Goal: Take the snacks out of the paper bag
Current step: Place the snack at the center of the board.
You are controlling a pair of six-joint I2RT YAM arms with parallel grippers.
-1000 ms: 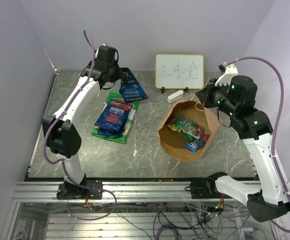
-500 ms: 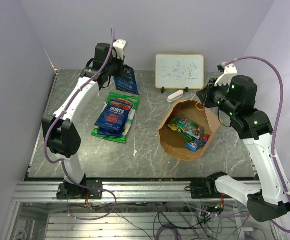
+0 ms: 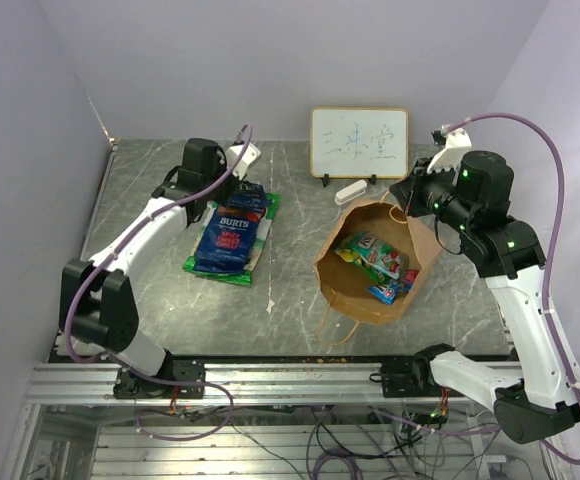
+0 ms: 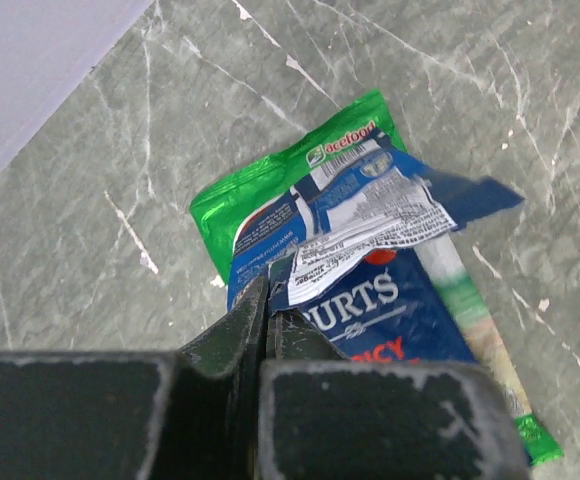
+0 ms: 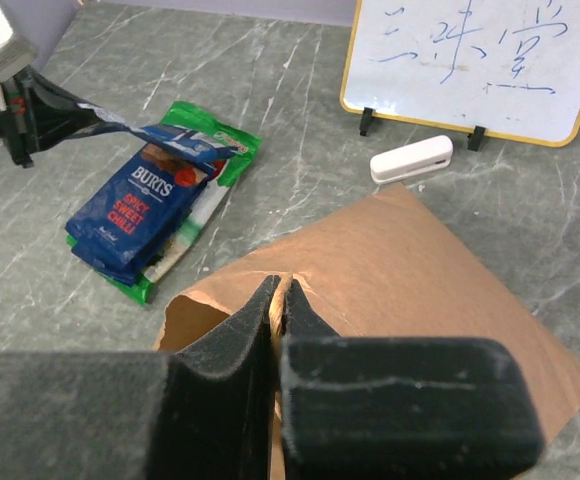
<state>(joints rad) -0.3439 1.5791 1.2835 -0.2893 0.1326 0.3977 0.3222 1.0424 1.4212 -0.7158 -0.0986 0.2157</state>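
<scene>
Packet: the blue packet (image 4: 370,205) has dropped from high at the far edge and now hangs low over the Burts bag (image 3: 228,238) and green bag (image 4: 260,185); whether it touches them is unclear.
Left gripper (image 4: 268,305): jaws pinched on the packet's corner.
Pile: at 9 o'clock of the paper bag (image 3: 355,300), well apart.
Paper bag: unmoved, with the right gripper (image 5: 278,292) clamped on its rim at 1 o'clock.
Inside: bright packets (image 3: 375,262) remain.
Meaning: a third snack is nearly delivered. Release looks next.

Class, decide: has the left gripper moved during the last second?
Yes. Against the whiteboard, the left gripper brought its blue packet nearward, over the Burts bag.
</scene>
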